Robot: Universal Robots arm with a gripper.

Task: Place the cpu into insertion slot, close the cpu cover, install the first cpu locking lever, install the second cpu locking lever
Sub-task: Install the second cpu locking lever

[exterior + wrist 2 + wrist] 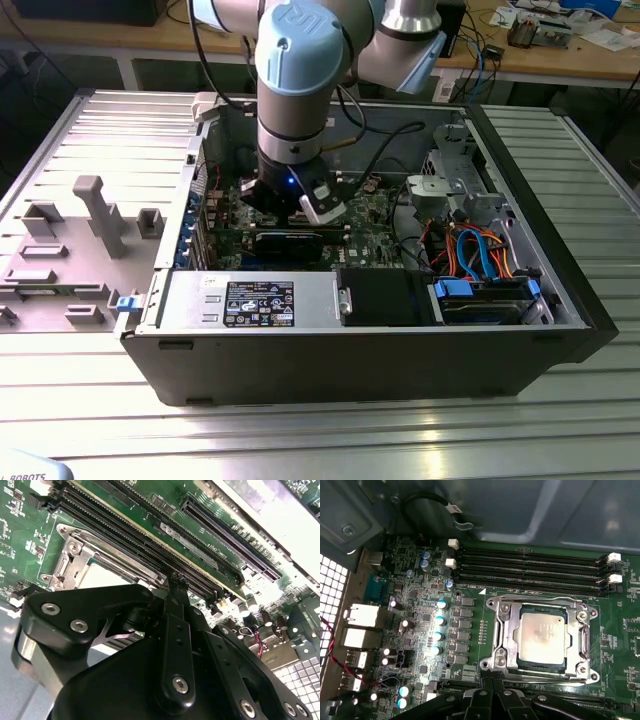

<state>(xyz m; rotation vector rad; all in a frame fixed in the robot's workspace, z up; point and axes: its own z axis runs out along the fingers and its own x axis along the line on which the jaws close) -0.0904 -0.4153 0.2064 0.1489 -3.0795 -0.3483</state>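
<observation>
From the exterior view's left I pass a grey fixture plate (75, 250), then the open computer case (300, 355) with the arm (295, 80) reaching down into it over the green motherboard (375, 215); drive cages and coloured cables (480, 250) sit toward the exterior view's right.

In the first wrist view, working across, I see capacitors (440, 620), then the insertion slot (500, 630) with the cpu (541, 639) lying flat inside it. The cpu cover (582, 645) looks already folded down around the chip, its window framing the silver top. The memory slots (530, 570) run just beside the socket.

I judge the cpu light, stiff and fragile: its lid is smooth and slippery, and the contacts beneath it bend easily, so I would hold it only by opposite edges and keep it level. The cover is thin springy sheet metal, best pushed on its frame, never on the chip. The levers I cannot make out clearly; I expect stiff wire that resists near its latch.

The gripper (492, 687) hovers close above the socket's edge, nearest the cover frame. Its fingers (175, 585) appear drawn together at the tips with nothing between them. Whether the tip touches the frame I cannot tell.
</observation>
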